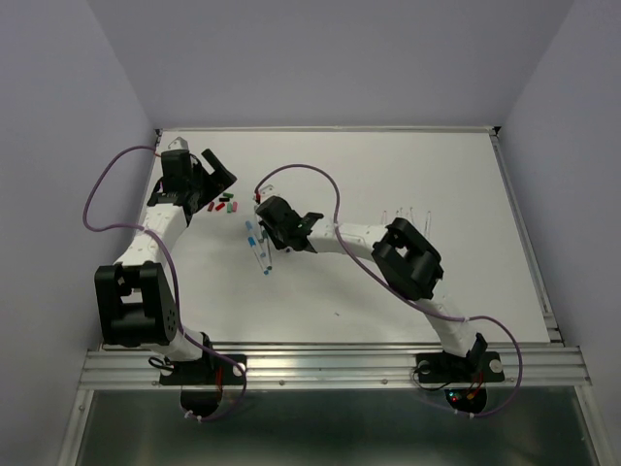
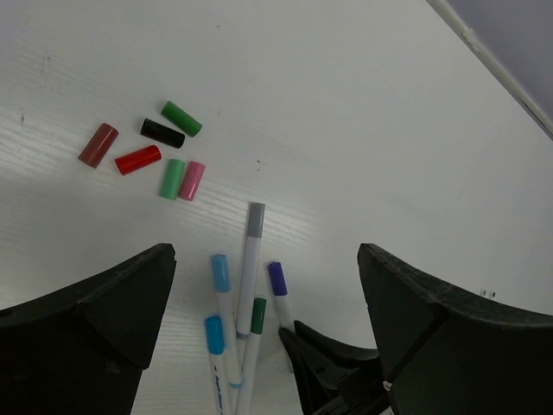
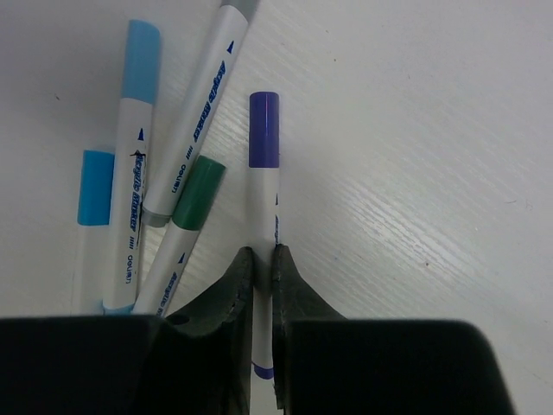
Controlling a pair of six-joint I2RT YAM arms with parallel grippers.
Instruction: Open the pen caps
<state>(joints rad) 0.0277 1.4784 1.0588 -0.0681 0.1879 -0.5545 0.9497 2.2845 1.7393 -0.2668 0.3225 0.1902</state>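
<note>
4 pens (image 3: 186, 130) just beside purple pen (image 3: 263, 186)

Smooth glossy plastic pen caps (image 2: 138, 159); matt, faintly grained white table (image 2: 346, 130)

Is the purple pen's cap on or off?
On: the purple cap sits on the purple pen, whose barrel the right gripper clamps.

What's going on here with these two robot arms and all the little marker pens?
The right claw is shut on the barrel of a purple-capped pen lying on the white table, with its cap not yet off. Four more capped pens lie beside it. The left claw hangs open near six loose caps at the far left, holding nothing.
</note>
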